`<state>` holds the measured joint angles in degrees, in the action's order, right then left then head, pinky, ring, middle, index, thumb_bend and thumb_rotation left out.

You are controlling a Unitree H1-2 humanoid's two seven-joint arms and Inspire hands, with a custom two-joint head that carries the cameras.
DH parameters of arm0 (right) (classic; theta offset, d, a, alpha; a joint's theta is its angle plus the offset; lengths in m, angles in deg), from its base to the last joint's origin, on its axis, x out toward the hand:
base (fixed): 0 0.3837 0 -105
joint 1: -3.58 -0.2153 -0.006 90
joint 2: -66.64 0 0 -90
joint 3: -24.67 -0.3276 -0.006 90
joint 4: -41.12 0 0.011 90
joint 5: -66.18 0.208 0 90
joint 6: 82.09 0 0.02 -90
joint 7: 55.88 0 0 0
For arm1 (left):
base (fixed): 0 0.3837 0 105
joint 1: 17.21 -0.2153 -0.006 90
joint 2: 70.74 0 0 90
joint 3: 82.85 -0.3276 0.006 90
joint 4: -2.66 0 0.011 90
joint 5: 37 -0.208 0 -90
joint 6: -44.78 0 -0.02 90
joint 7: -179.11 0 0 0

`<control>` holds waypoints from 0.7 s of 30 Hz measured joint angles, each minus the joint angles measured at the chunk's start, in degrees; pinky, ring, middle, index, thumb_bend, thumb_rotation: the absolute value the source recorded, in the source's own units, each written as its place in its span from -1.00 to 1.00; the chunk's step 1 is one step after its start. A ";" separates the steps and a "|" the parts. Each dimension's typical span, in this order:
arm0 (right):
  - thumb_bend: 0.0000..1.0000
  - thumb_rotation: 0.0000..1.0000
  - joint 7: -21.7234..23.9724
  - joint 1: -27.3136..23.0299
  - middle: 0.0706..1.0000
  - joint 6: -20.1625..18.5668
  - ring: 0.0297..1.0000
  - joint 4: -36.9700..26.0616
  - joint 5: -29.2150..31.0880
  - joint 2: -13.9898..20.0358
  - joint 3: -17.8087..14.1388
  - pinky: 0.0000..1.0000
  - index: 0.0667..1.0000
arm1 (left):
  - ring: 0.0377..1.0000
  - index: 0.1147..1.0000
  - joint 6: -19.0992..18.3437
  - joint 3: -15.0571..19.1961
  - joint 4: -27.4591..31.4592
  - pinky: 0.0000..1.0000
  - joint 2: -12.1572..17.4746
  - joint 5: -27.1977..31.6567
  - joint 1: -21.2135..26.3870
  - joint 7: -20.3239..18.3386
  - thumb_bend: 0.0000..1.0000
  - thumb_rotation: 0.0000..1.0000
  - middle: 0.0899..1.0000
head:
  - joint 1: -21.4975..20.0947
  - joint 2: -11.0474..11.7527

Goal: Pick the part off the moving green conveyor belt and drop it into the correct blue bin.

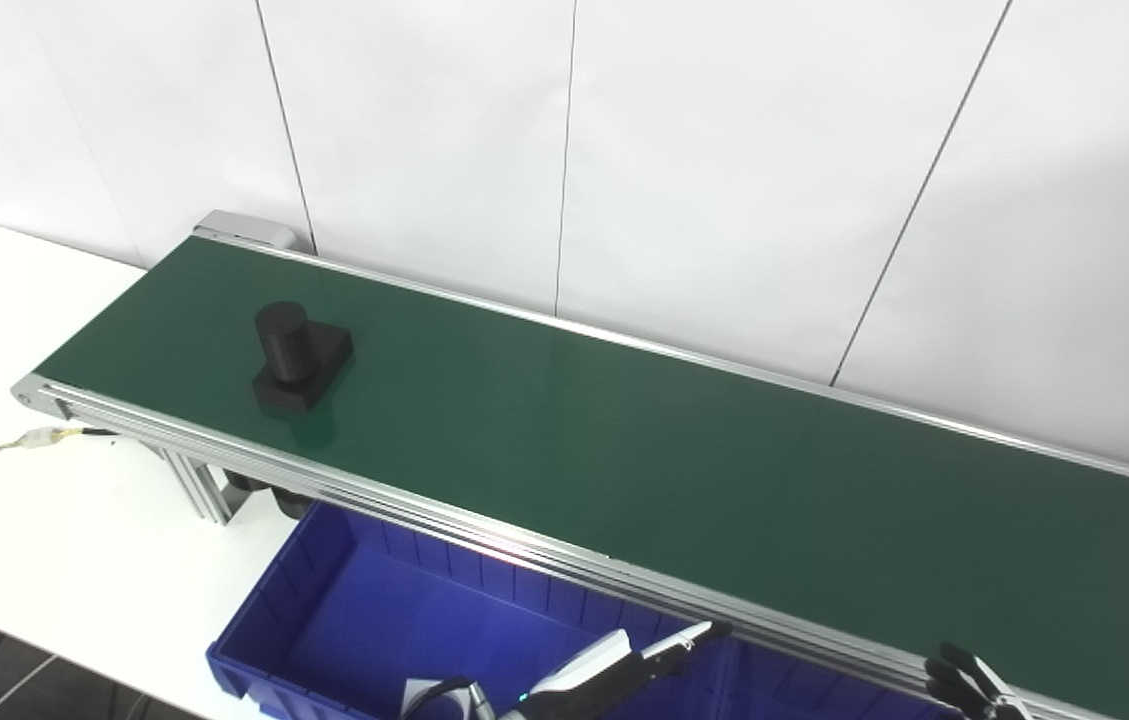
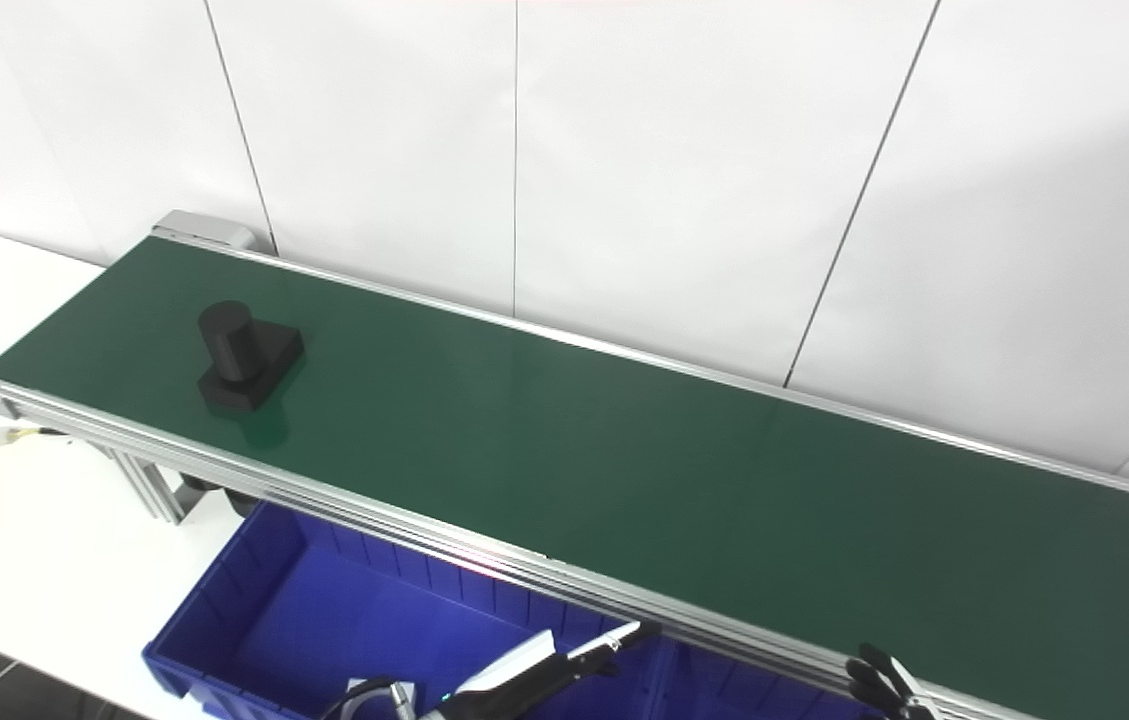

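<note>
Waiting phase, nothing grasped. Black part rides the conveyor belt far left of and beyond left hand, which holds nothing, fingers extended over blue bin. Right hand: only fingertips visible, state indeterminate. Next: time reach to the part's arrival.
</note>
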<state>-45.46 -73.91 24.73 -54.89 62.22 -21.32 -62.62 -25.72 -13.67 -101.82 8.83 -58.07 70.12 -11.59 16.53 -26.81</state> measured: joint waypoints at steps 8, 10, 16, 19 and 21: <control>1.00 -0.15 -0.04 0.08 0.62 0.01 0.64 -1.82 0.00 -0.13 -0.60 0.46 0.78 | 0.99 1.00 0.15 -0.03 -0.02 0.82 0.02 0.02 0.00 0.55 0.85 -0.05 1.00 | -0.35 -0.18; 1.00 -0.09 -0.07 -0.06 0.65 0.02 0.64 -2.09 -0.09 -0.13 -0.91 0.44 0.78 | 0.98 1.00 0.15 -0.05 -0.01 0.81 0.02 0.02 0.00 0.56 0.84 -0.06 1.00 | -1.14 -0.35; 1.00 -0.14 0.00 -1.44 0.61 -0.05 0.56 -4.50 -0.12 0.02 -1.63 0.32 0.77 | 1.00 1.00 0.19 -0.07 0.04 0.82 0.01 0.03 0.00 0.95 0.85 -0.05 1.00 | -0.80 -0.35; 1.00 -0.23 0.34 -2.88 0.65 -0.12 0.58 -5.97 0.49 0.51 -1.81 0.33 0.77 | 0.96 1.00 0.15 -0.14 0.10 0.76 -0.02 0.00 -0.01 1.00 0.86 -0.03 1.00 | -0.44 -0.26; 1.00 -0.27 0.41 -3.71 0.65 -0.21 0.58 -6.23 1.05 0.86 -2.07 0.34 0.76 | 0.96 1.00 0.16 -0.22 0.09 0.76 -0.02 -0.02 -0.01 1.07 0.85 -0.03 1.00 | -0.44 -0.26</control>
<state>-45.06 -77.62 24.52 -61.13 63.26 -20.46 -64.69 -25.55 -13.88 -101.74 8.81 -58.08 70.11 -10.52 16.08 -27.07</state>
